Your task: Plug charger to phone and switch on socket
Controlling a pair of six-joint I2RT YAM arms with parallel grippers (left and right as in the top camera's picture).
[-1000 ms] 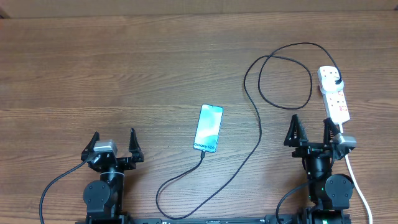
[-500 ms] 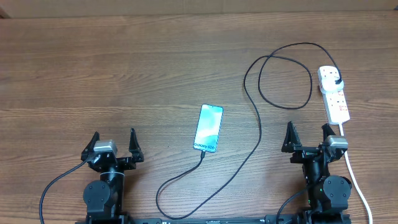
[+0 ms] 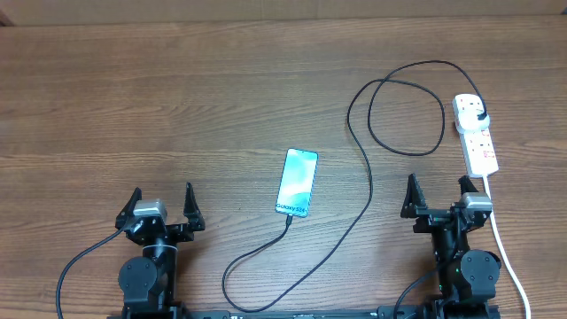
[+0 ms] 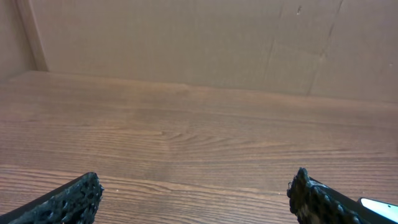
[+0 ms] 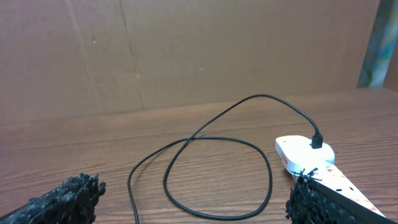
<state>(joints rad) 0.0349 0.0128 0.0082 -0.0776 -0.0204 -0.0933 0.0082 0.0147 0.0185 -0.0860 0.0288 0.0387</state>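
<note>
The phone (image 3: 297, 182) lies face up mid-table, its light-blue screen lit. The charger (image 3: 369, 182), a thin black cable, runs from the phone's near short edge, loops along the front, then curls at the back right to its black plug (image 3: 479, 115) seated in the white socket (image 3: 475, 135). Whether the tip is fully in the phone I cannot tell. My left gripper (image 3: 160, 202) stands open near the front left, over bare wood (image 4: 196, 196). My right gripper (image 3: 437, 190) is open just in front of the socket (image 5: 305, 154), empty, with the cable loop (image 5: 217, 140) ahead.
The socket's white cord (image 3: 505, 257) trails toward the front right edge, beside the right arm. A brown cardboard wall (image 5: 205, 50) closes off the far side of the table. The cable's front loop (image 3: 232, 288) lies between the two arm bases.
The right gripper has shifted slightly left and back from the socket, then held still. The left arm, phone and cable have not moved.
</note>
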